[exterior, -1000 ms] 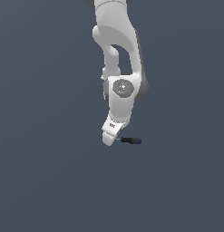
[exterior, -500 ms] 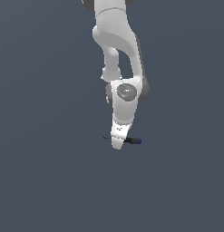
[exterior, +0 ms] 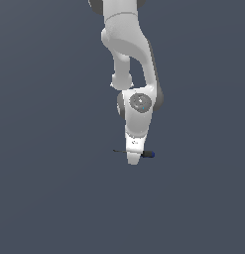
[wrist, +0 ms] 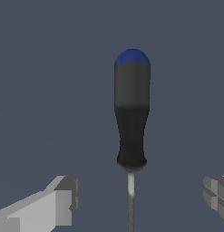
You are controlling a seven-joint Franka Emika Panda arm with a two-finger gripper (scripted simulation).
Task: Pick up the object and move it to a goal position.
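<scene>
screwdriver (wrist: 131, 113): lay flat on the grey floor, not lifted. Black handle, blue end, thin shaft.
in exterior view (exterior: 142, 154): handle stuck out on that view's right of the gripper, shaft tip on its left; middle hidden behind the hand.
gripper (wrist: 140, 201): low over the screwdriver, straddling the shaft just below the handle.
fingers (wrist: 63, 206): spread wide, 1 on each side of the shaft, clear gap both sides, no contact visible.
height: can't tell from either view whether the tips were at floor level.
done: approach and alignment, as far as I could judge.
left: close on the shaft or handle, lift, carry to goal.
goal: no marker visible in either view.
progress: early, pre-grasp.
risk: thin shaft could roll or slip as the fingers close; a grip on the handle looked safer.
</scene>
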